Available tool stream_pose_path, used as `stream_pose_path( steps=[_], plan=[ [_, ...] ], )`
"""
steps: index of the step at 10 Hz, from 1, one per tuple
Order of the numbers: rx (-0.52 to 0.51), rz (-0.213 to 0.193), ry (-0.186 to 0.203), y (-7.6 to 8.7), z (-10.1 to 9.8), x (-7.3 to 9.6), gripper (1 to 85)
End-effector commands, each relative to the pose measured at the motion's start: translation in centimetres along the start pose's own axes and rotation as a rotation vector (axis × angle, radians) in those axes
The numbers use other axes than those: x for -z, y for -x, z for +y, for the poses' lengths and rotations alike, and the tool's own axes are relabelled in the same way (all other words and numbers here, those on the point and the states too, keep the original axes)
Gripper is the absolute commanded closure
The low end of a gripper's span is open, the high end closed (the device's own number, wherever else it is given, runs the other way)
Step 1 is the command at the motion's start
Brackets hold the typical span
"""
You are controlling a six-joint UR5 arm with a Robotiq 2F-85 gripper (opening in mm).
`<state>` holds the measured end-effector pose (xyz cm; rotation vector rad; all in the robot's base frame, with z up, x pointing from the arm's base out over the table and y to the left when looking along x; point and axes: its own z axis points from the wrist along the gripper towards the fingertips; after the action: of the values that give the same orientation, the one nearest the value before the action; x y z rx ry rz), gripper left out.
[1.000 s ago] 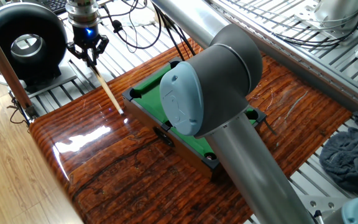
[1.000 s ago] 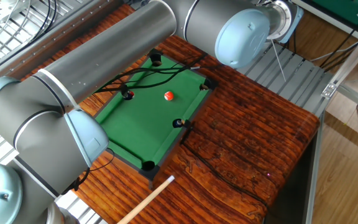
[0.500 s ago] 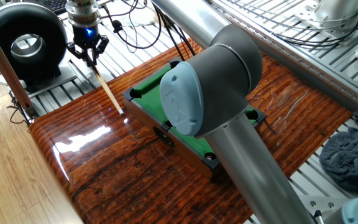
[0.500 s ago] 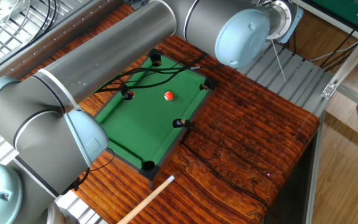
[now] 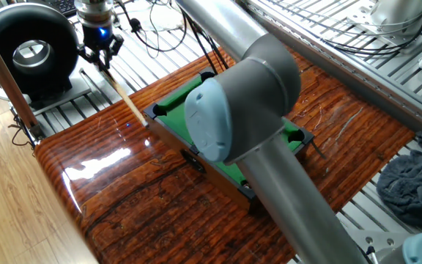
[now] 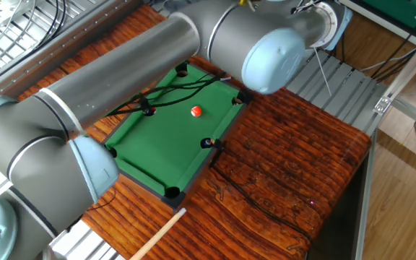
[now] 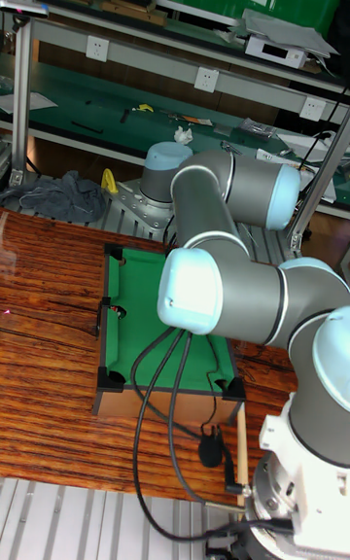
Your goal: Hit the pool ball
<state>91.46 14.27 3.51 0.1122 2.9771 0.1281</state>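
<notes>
While the gripper (image 5: 99, 59) is hanging above the far edge of the wooden table (image 5: 123, 183), its fingers are pinching the upper end of a pale wooden cue stick (image 5: 129, 105), closed tight on it. That cue is slanting down toward the near corner of the miniature pool table (image 6: 168, 144), its tip lying just beside the table's dark frame in one fixed view; in the other fixed view the cue's end is showing at the bottom edge, near the corner pocket (image 6: 172, 193) but apart from it. On the green felt, the pool ball (image 6: 196, 111) is sitting, orange-red with a pale spot, well apart from the cue and closer to the far end than the near one. Black cables (image 6: 166, 92) are trailing across the felt's far side. The arm's grey elbow (image 5: 244, 95) is blocking most of the felt in one fixed view.
</notes>
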Motion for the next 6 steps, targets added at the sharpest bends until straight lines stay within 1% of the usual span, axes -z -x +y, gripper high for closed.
stream_pose_path(
  steps=[1, 2, 3, 4, 5, 6],
  plan=[
    [0.053, -0.062, -0.028, 1.4, -0.4, 0.8, 84.3],
    [0.056, -0.091, 0.050, 0.5, 1.5, 0.9, 84.3],
    [0.080, -0.092, 0.130, -1.1, 2.1, 0.7, 84.3],
    [0.101, -0.048, 0.172, -4.6, 1.0, 1.7, 84.3],
    [0.104, -0.015, 0.158, -7.6, -0.3, 3.2, 84.3],
    [0.175, 0.004, 0.126, -7.8, -1.1, 3.9, 84.7]
  ],
)
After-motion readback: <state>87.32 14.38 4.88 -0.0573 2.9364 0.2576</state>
